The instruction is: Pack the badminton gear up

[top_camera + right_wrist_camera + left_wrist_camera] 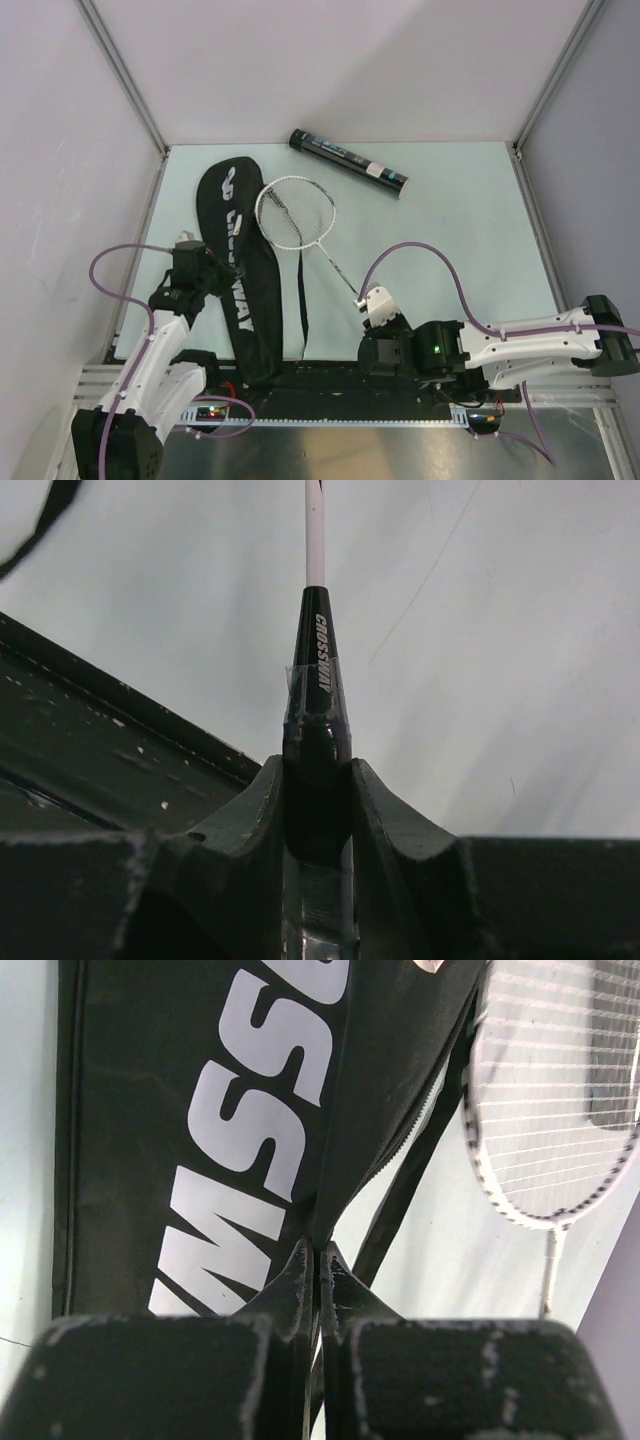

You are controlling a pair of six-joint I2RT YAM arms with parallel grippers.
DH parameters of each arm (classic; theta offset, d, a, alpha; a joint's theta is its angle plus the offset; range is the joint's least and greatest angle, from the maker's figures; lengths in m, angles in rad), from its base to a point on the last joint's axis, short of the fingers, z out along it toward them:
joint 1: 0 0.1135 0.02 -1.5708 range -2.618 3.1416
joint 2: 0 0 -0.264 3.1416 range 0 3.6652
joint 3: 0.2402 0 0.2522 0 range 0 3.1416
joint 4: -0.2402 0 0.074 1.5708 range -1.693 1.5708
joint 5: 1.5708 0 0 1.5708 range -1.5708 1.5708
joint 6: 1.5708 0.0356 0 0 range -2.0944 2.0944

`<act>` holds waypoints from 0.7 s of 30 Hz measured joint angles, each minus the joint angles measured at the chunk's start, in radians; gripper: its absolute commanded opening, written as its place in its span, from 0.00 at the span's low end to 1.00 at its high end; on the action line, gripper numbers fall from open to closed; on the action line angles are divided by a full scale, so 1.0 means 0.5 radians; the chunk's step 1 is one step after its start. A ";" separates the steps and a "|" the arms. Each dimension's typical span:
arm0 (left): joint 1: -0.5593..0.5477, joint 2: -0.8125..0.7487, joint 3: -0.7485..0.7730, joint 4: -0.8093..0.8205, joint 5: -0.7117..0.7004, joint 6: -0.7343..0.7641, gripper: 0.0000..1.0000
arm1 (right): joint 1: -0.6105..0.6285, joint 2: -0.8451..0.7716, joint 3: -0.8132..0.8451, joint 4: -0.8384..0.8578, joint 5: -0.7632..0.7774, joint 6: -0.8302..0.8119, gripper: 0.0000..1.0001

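Running up the black cone of the racket (318, 670) handle, small white capitals spell CROSSWAY; the right gripper (316, 775) is clamped on that handle just below the lettering. Large white letters of the same word run down the long black bag (245, 290), only partly readable in the overhead view. The print on the dark tube (348, 162) is too small to read.

White panels wall the pale green table (460, 230) at left, back and right. The tube lies slanted near the back edge, upper centre. The bag stretches from upper left down to the near rail. The back right corner of the table is bare.

The left gripper (318, 1260), at centre left overhead, is pinched tight on the bag's zip edge. The racket's strung head rests beside the bag's upper end, overlapping its edge, and its shaft slants down to the right gripper at lower centre.
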State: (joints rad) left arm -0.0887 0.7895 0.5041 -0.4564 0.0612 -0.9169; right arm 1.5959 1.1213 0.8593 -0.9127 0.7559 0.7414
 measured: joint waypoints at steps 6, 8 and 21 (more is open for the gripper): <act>0.000 0.037 0.041 0.011 -0.020 0.000 0.00 | 0.002 -0.014 -0.054 -0.094 -0.121 0.037 0.00; 0.000 0.056 0.053 0.015 -0.020 0.000 0.00 | 0.006 -0.020 -0.072 -0.093 -0.152 0.036 0.00; 0.001 0.111 0.055 0.055 -0.012 0.000 0.00 | 0.016 -0.034 -0.088 0.033 -0.165 0.072 0.00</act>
State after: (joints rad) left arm -0.0883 0.8452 0.5316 -0.4290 0.0551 -0.9169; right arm 1.6039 1.1046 0.8154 -0.8963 0.6735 0.7776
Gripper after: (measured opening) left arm 0.012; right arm 0.295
